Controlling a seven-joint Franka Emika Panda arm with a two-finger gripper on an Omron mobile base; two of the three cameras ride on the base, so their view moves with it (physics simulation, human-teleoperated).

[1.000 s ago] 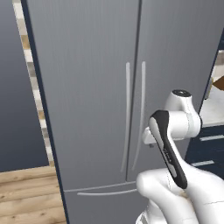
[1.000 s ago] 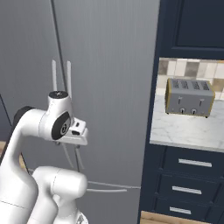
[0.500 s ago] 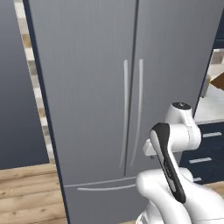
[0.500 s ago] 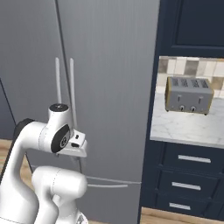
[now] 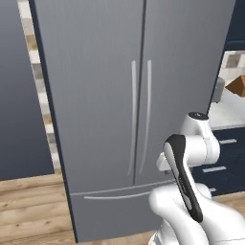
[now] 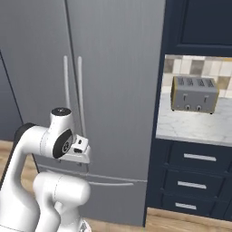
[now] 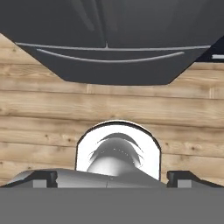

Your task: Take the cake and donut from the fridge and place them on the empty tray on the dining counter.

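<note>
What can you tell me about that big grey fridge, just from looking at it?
The fridge is a tall French-door model with a smooth, matte grey finish that looks like brushed metal. Both upper doors are shut, meeting at a thin centre seam, each with a long, thin, slightly curved handle beside it. Below sits a closed bottom drawer with a wide curved handle. It stands upright on a wooden floor, next to dark navy cabinets. Nothing touches its doors.

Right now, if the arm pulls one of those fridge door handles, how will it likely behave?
The handles look long, thin and smooth, so the gripper may slip. The fridge doors are tall and shut, so probably heavy and stiff at first. They should swing, not tip.
</note>
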